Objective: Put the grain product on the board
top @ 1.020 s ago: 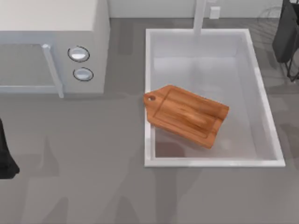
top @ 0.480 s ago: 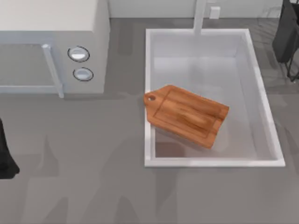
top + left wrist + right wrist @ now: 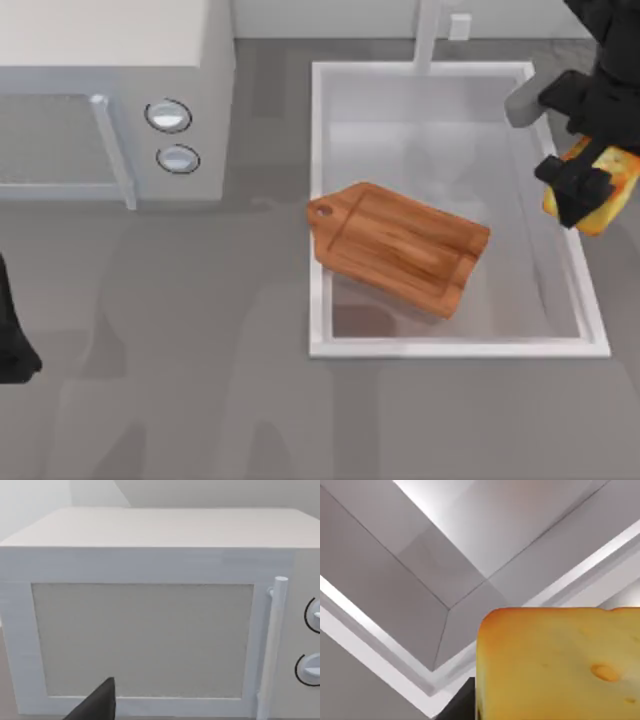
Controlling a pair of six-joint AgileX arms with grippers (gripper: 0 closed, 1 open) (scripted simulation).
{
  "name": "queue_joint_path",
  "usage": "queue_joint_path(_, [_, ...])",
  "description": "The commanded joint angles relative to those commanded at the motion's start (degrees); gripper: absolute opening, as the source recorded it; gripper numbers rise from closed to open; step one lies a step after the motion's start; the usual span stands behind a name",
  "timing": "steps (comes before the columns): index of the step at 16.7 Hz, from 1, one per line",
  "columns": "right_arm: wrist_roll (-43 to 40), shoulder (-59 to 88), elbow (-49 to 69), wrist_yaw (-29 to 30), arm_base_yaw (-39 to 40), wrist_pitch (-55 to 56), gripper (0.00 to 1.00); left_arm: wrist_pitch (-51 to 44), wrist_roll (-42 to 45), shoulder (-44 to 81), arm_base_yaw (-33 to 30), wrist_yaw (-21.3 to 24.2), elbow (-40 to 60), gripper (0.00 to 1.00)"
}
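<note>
Right gripper (image 3: 590,185) has arrived, half-hiding the grain product (image 3: 610,190).

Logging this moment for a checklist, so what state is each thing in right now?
grain product: held in the air by the right gripper, above the sink's right rim, not on the board
board: bare, lying tilted in the sink, handle over the left rim
microwave: door shut
left arm: parked at the table's left edge
</note>
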Motion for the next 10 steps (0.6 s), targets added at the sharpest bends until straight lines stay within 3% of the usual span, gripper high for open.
queue_joint_path(5, [-12.07, 14.30, 23.15, -0.03, 12.15, -6.51, 0.00, 0.00, 0.00, 0.00, 0.00, 0.00, 0.00, 1.00])
queue_joint_path(10, [-18.73, 21.33, 33.27, 0.15, 19.01, -9.38, 0.00, 0.00, 0.00, 0.00, 0.00, 0.00, 0.00, 1.00])
